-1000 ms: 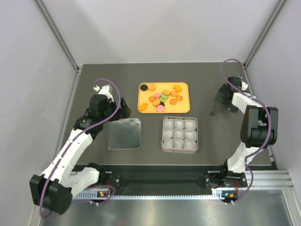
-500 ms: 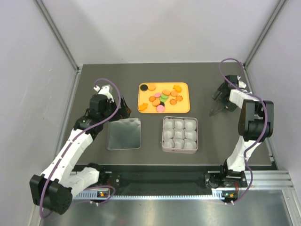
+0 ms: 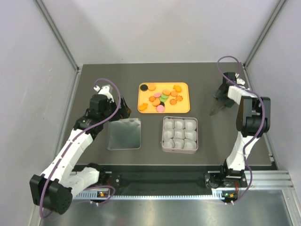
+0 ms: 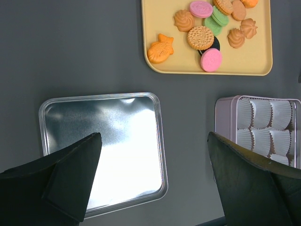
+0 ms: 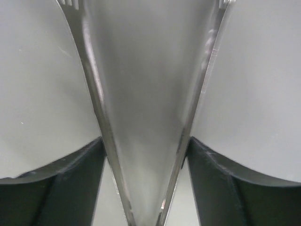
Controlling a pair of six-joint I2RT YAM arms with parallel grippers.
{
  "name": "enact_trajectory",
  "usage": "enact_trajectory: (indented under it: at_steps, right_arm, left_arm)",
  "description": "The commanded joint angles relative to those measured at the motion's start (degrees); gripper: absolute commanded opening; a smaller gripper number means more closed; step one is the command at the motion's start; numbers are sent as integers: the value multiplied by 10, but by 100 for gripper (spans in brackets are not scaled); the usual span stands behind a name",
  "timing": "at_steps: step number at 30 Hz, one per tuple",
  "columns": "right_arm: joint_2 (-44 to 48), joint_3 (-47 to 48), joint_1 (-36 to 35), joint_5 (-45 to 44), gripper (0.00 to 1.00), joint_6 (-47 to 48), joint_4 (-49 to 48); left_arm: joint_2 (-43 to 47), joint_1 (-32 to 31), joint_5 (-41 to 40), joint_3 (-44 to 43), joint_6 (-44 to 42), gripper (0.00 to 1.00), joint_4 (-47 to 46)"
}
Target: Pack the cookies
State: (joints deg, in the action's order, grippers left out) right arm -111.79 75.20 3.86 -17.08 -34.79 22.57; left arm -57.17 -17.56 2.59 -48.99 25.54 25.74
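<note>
Top external: cookies (image 3: 163, 97) heaped on the tray (image 3: 184, 108), just beyond the tin (image 3: 163, 141) — left end effector (image 4: 153, 136) spread wide, empty; right end effector (image 5: 145, 140) parted as well, a pair of tongs between its fingers (image 5: 56, 188).

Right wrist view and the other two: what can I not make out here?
- Right wrist view: it faces the table top; nothing of the task shows but the tongs between the fingers.
- Left wrist view: the tin is cut by the right edge, the tray by the top edge; one finger of the left gripper covers a corner of the lid.
- Top view: the cookies are too small to count.
</note>
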Motion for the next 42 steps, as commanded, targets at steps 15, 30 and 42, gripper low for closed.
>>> enact_trajectory:
  at_steps: [15,30,42]
  right_arm:
    - [109,74,-66,57,49,110,60]
    - [325,3,-247,62,49,109,208]
    - [335,1,-374,72,48,119,209]
  left_arm:
    - [-1,2,3,-11,-5,99,-16]
    - [-22,1,46,-9,6,98,-24]
    - [8,1,15,-9,-2,98,-19]
